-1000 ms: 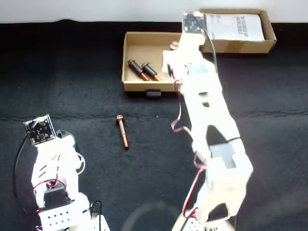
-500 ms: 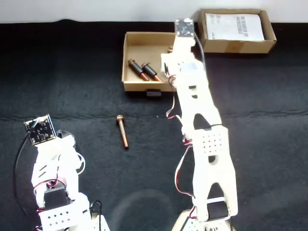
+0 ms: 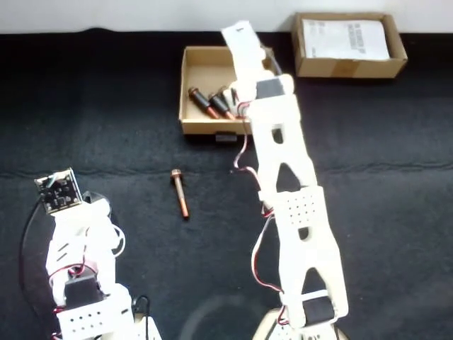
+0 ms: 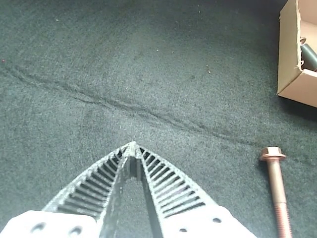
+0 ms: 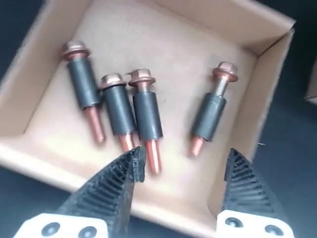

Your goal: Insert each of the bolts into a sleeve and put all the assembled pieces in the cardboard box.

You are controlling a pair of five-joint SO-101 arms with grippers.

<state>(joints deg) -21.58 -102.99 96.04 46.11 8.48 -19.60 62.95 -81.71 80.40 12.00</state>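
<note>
Overhead, the right arm [image 3: 283, 156] stretches far forward over the black cloth [image 3: 106, 106], and its wrist hides part of the cardboard box [image 3: 205, 62]. Its wrist camera shows more: four sleeved bolts [image 5: 146, 115] lie on the box floor, with the right gripper [image 5: 184, 153] above them, jaws wide apart and holding nothing. One bare bolt [image 3: 180, 193] lies on the cloth, well apart from the box. The left arm [image 3: 78, 241] sits folded, and the left gripper [image 4: 132, 146] is closed and empty.

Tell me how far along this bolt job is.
Done: four copper bolts in dark sleeves lie in the open cardboard box. In hand: nothing; the right gripper hangs open over the box, the left gripper is shut above the black mat. Remaining: one bare copper bolt on the mat, to be sleeved and boxed.
</note>
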